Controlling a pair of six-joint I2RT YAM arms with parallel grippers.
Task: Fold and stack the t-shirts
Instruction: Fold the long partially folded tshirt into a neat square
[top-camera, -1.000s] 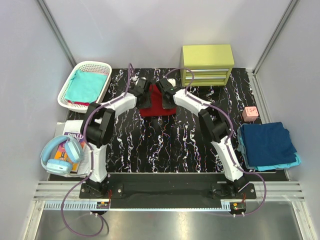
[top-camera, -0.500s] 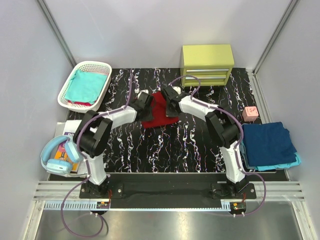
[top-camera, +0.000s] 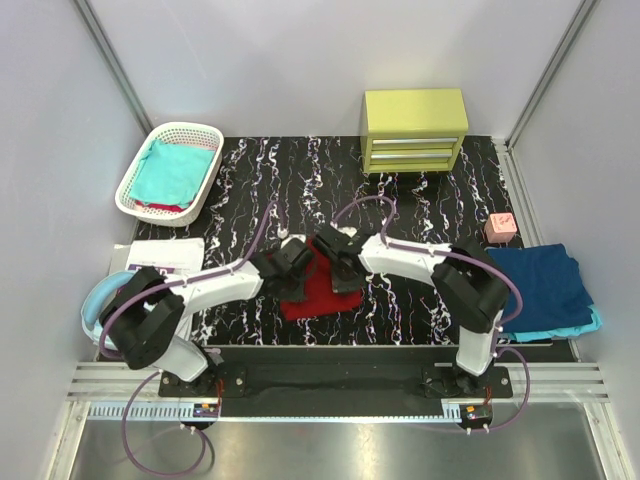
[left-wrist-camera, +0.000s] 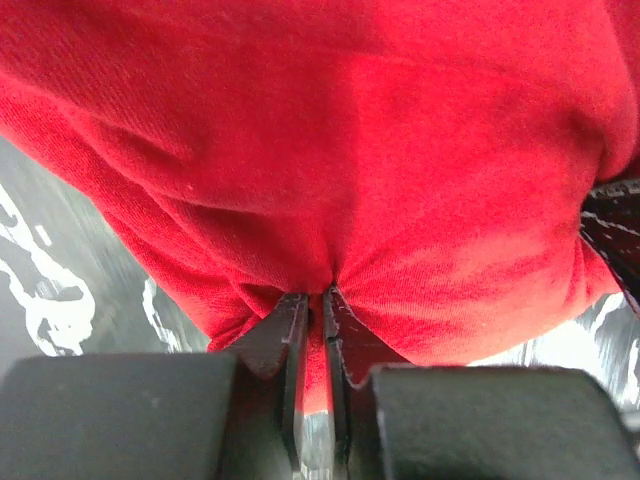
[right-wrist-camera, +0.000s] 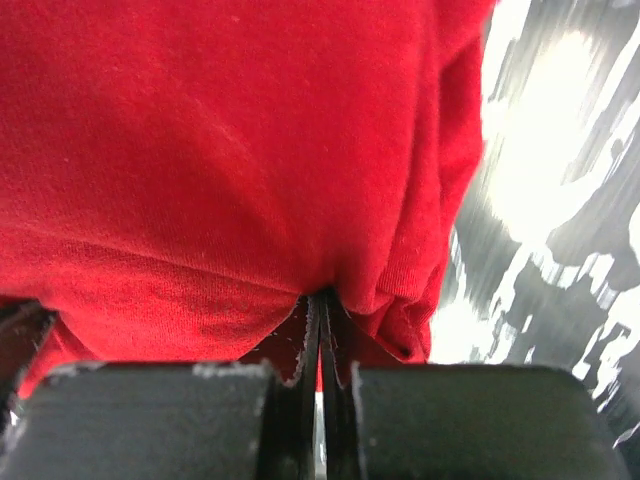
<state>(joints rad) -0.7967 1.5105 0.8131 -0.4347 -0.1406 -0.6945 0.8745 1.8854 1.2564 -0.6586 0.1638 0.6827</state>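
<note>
Black marbled tabletop (top-camera: 420, 200) between pale walls carried the work. The dark red t-shirt (top-camera: 320, 298) lay near the front edge, about midway between the two arm bases. A second earlier it had sat far back in the middle, near the yellow-green drawer chest (top-camera: 414, 130), so both arms had drawn it toward themselves.

The left gripper (left-wrist-camera: 312, 298) had narrowed to a thin slit, its fingers nipping a pucker of red cloth. The right gripper (right-wrist-camera: 319, 297) was pinched tight on another fold. The two grips sat close side by side toward the shirt's near edge.

That pull seemed to have brought the shirt into easy reach for more folding. It was not yet on the navy t-shirt (top-camera: 530, 285) piled at the right.

From above, the red shirt read as a squat block, a little wider than deep. Its long axis ran left to right, with the right end tipped slightly away from the arms. Which way the collar pointed could not be told.
</note>
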